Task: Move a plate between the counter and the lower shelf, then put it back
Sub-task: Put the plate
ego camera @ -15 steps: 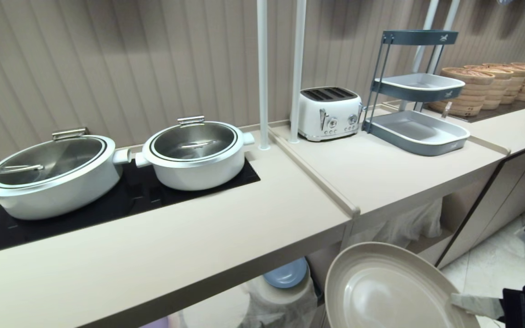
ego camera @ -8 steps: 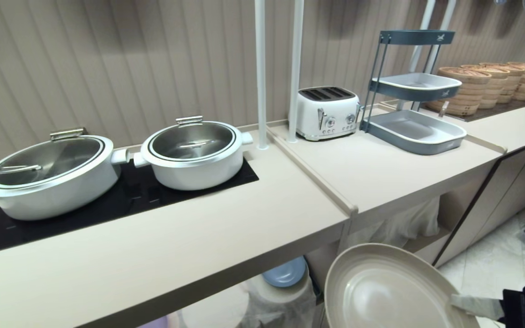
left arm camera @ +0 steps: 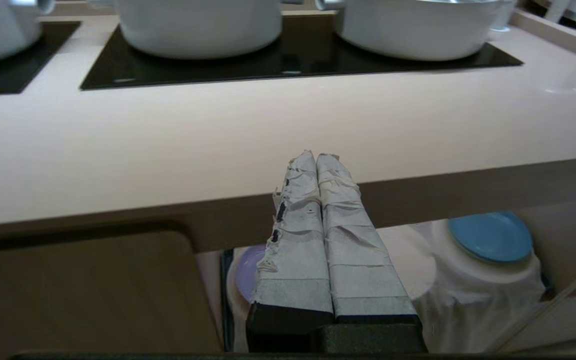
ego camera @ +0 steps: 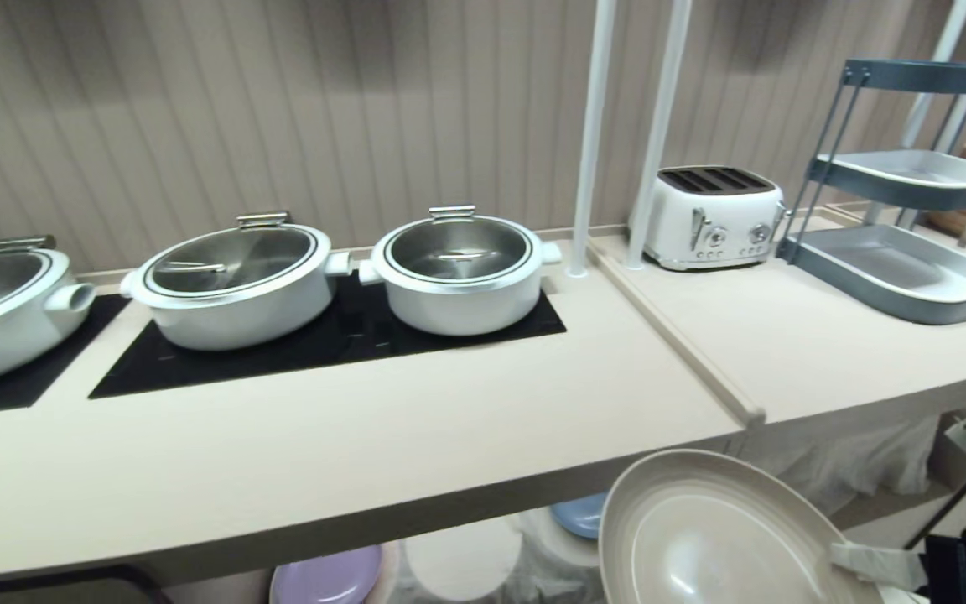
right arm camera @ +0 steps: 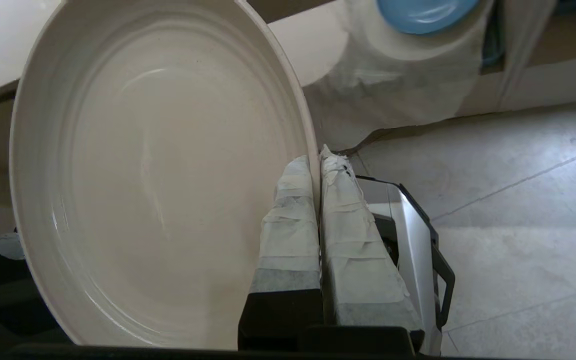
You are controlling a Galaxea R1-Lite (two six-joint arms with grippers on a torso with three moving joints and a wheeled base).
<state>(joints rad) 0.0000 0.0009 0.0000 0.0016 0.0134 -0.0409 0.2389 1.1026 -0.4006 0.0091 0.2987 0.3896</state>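
Plate point(ego camera: 726, 537) carried in the air just in front of the counter point(ego camera: 366, 453), below the level of the worktop and outside the lower shelf point(left arm camera: 563, 240), resting on neither. Grasped at the rim only, right gripper point(right arm camera: 318, 160) clenched on that thin edge, one taped finger inside the upturned lip and the other behind it; a pinch suited to a low rim, with no other part of a flat dish to take hold of. Dish tilted, hollow face turned up and towards the head camera, probably a result of hanging from a single point on its edge. Judged to be mid-transfer between the two surfaces; direction of travel not readable from these views. In the recess, white cloth shaped into round humps: lilac plate point(ego camera: 328, 575) on the left hump, light blue plate point(ego camera: 579, 513) on the right, middle hump point(ego camera: 462, 560) bare and so the likely seat for the cream dish. On the worktop, a broad bare strip in front of the black glass panel point(ego camera: 324, 344) and its white pots point(ego camera: 458, 277), the obvious landing zone. Left gripper point(left arm camera: 316, 160) idle before the counter's front edge, fingers pressed together with nothing between them, kept apart from the carrying arm.
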